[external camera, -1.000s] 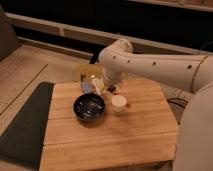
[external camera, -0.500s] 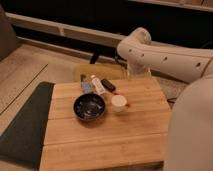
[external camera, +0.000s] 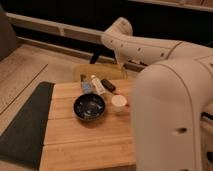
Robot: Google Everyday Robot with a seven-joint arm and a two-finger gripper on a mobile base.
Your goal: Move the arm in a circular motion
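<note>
The arm (external camera: pixel 145 47) is large, off-white and smooth. One thick segment reaches from the right to a rounded joint (external camera: pixel 119 29) above the far edge of the wooden table (external camera: pixel 85 145). A second bulky segment (external camera: pixel 170 115) fills the right foreground and hides the table's right side. The gripper (external camera: pixel 125 63) hangs below the joint, behind the table's far edge and above nothing on it. It is mostly hidden in shadow.
On the table stand a dark bowl (external camera: pixel 90 106), a small white cup (external camera: pixel 119 102), a lying bottle (external camera: pixel 97 85) and a dark bar (external camera: pixel 108 85). A dark mat (external camera: pixel 22 125) lies to the left. A tan seat (external camera: pixel 97 71) is behind the table.
The arm has swung right and back, from over the bottle and cup to beyond the table's far edge. Its near segment now fills the right foreground.
</note>
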